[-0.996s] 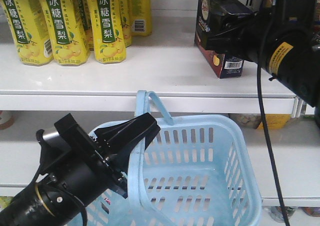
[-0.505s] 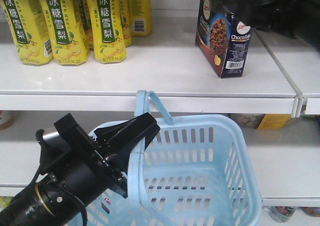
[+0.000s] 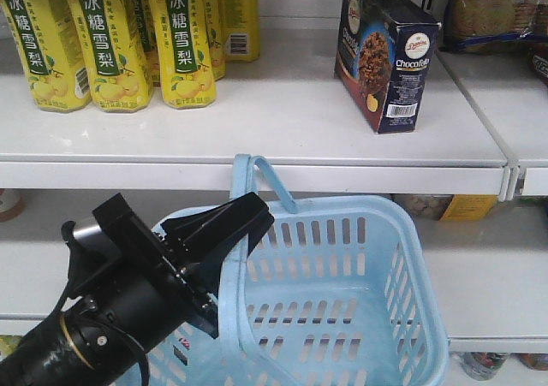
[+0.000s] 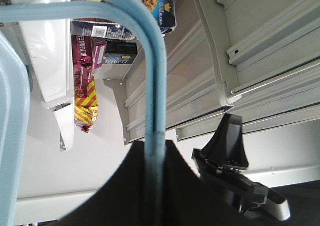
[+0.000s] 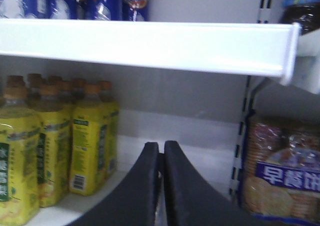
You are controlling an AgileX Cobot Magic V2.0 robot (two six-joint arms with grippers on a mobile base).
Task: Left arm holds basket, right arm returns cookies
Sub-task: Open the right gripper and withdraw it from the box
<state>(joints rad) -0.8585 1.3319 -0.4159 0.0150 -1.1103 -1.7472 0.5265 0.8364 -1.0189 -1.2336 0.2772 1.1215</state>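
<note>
The navy cookies carton (image 3: 385,52) stands upright on the white shelf (image 3: 282,121), free of any gripper. The light blue basket (image 3: 411,249) hangs below the shelf edge. My left gripper (image 3: 235,232) is shut on one of the basket's hoop handles (image 3: 257,176). In the left wrist view the blue handle (image 4: 156,85) runs straight down between the closed black jaws of the left gripper (image 4: 155,151). The right arm is out of the front view. In its wrist view my right gripper (image 5: 162,148) is shut and empty, facing the back of the shelf.
Yellow pear-drink bottles (image 3: 111,35) stand at the shelf's left and also show in the right wrist view (image 5: 55,151). Beige cracker packs (image 3: 497,9) sit right of the carton and in the right wrist view (image 5: 285,181). An upper shelf board (image 5: 150,45) hangs overhead.
My right gripper let go of the cookies carton and pulled back up and right, out of the front view. The carton stays standing on the shelf. The left arm and basket have not moved.
</note>
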